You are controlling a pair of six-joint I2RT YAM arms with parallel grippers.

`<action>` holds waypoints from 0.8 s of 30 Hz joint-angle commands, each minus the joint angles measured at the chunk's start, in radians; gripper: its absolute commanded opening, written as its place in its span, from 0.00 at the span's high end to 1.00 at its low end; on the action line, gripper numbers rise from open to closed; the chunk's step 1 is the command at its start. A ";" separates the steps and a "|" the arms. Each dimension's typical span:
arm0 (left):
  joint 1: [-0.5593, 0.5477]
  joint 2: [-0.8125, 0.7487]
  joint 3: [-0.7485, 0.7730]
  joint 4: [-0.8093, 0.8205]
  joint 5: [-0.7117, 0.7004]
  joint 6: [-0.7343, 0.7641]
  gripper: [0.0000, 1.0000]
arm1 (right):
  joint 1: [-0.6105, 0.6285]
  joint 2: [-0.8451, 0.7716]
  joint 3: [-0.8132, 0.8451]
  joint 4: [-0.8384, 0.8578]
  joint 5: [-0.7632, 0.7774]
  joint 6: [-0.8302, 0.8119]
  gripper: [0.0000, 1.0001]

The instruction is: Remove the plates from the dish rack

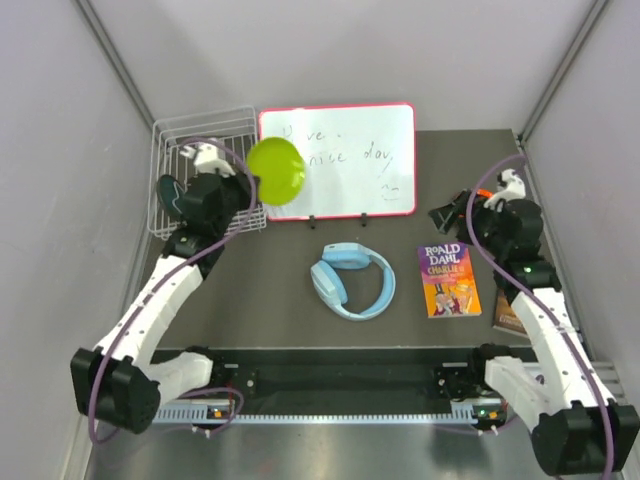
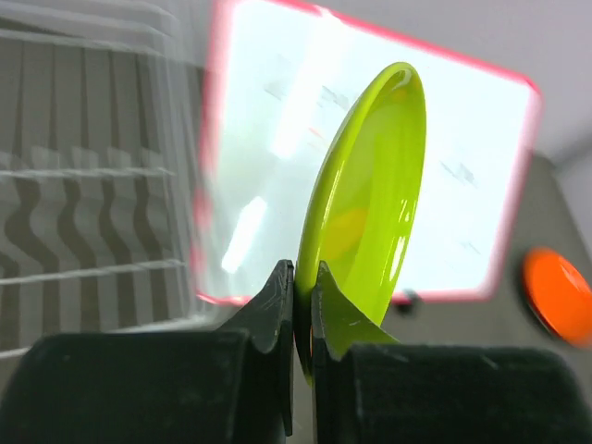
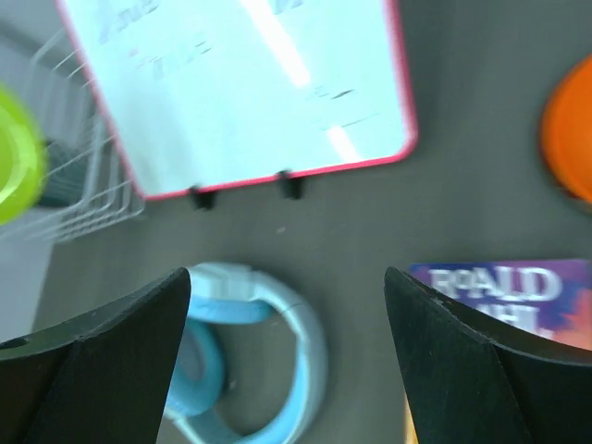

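Note:
The white wire dish rack [image 1: 195,165] stands at the far left, and also shows in the left wrist view [image 2: 83,185] and the right wrist view [image 3: 83,199]. A dark teal dish [image 1: 170,190] stands in it. My left gripper [image 1: 245,180] is shut on the rim of a lime green plate [image 1: 276,171]. It holds the plate face up in the air, just right of the rack and over the whiteboard's left end; the jaws pinch the rim [image 2: 302,277]. My right gripper [image 1: 450,212] is open and empty [image 3: 287,277] at the far right. Beside it lies an orange plate [image 3: 569,129].
A red-framed whiteboard [image 1: 340,160] stands at the back centre. Blue headphones [image 1: 352,280] lie mid-table. A purple Roald Dahl book [image 1: 448,279] lies to their right, and a brown book [image 1: 505,315] lies partly under the right arm. Grey walls enclose three sides.

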 commanded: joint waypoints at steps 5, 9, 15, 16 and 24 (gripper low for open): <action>-0.318 0.104 -0.044 0.140 0.168 -0.165 1.00 | 0.242 0.092 -0.032 0.305 -0.052 0.162 0.14; -0.360 0.132 -0.052 0.190 0.197 -0.203 1.00 | 0.299 0.143 -0.040 0.374 -0.048 0.186 0.14; -0.403 0.155 -0.055 0.244 0.225 -0.225 1.00 | 0.349 0.230 -0.046 0.463 -0.064 0.209 0.15; -0.415 0.157 -0.056 0.250 0.230 -0.226 1.00 | 0.352 0.251 -0.047 0.474 -0.072 0.214 0.15; -0.444 0.183 -0.070 0.289 0.239 -0.231 1.00 | 0.355 0.318 -0.044 0.571 -0.137 0.240 0.88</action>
